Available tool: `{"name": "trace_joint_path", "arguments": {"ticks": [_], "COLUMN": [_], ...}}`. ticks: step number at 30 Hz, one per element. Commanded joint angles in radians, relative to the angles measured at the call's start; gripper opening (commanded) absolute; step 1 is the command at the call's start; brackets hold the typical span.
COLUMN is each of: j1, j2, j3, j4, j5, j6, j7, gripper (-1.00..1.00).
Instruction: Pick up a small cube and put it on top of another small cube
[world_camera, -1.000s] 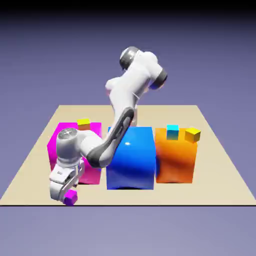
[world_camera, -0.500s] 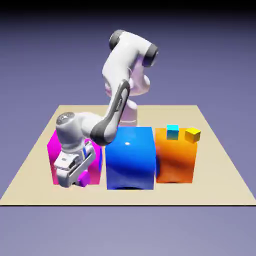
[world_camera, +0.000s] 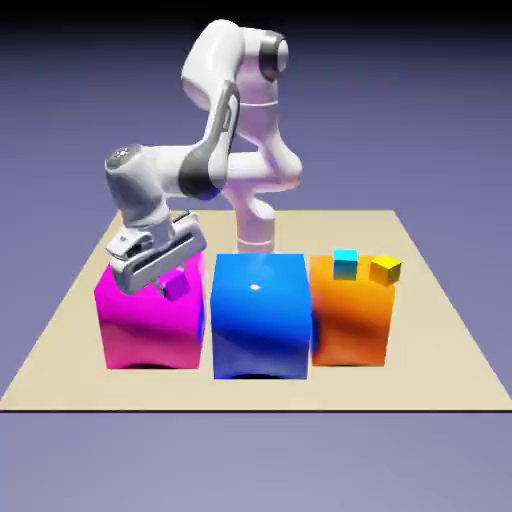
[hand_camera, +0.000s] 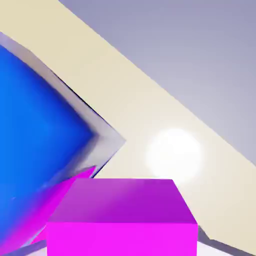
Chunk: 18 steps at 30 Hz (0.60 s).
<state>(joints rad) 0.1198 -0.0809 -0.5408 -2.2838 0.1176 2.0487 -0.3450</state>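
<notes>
A white robot arm bends over a beige table on which three big blocks stand in a row: a magenta block at the exterior view's left, a blue block in the middle and an orange block at the exterior view's right. The gripper hangs tilted above the magenta block, its jaws closed tight on the small purple cube, which is lifted clear of the table and hangs in front of that block's upper face. In the hand view the purple cube fills the lower middle of the frame, large and close, hiding the finger tips that pinch it; the blue block looms at that view's left, with a sliver of the magenta block below it and the beige table running diagonally behind, marked by a bright white glare spot. On top of the orange block sit two tiny cubes, close beside each other but apart: a cyan cube and, toward the exterior view's right, a yellow cube with darker golden sides. The tiny cube with a yellow top and orange-red front face cannot be seen; the gripper and wrist cover the top of the magenta block. A plain blue-violet backdrop lies behind everything.
</notes>
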Motion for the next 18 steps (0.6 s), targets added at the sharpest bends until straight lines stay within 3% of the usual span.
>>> {"name": "trace_joint_path", "arguments": {"ticks": [1, 15, 18], "j1": [-0.009, -0.166, -0.171], "j2": [-0.034, -0.508, -0.483], "j3": [0.007, 0.114, 0.093], "j4": [-0.014, -0.202, -0.264], "j5": [-0.029, -0.414, -0.429], "j6": [-0.013, -0.206, -0.119], "j7": [0.044, 0.646, 0.648], "gripper": [-1.00, -1.00, -1.00]}}
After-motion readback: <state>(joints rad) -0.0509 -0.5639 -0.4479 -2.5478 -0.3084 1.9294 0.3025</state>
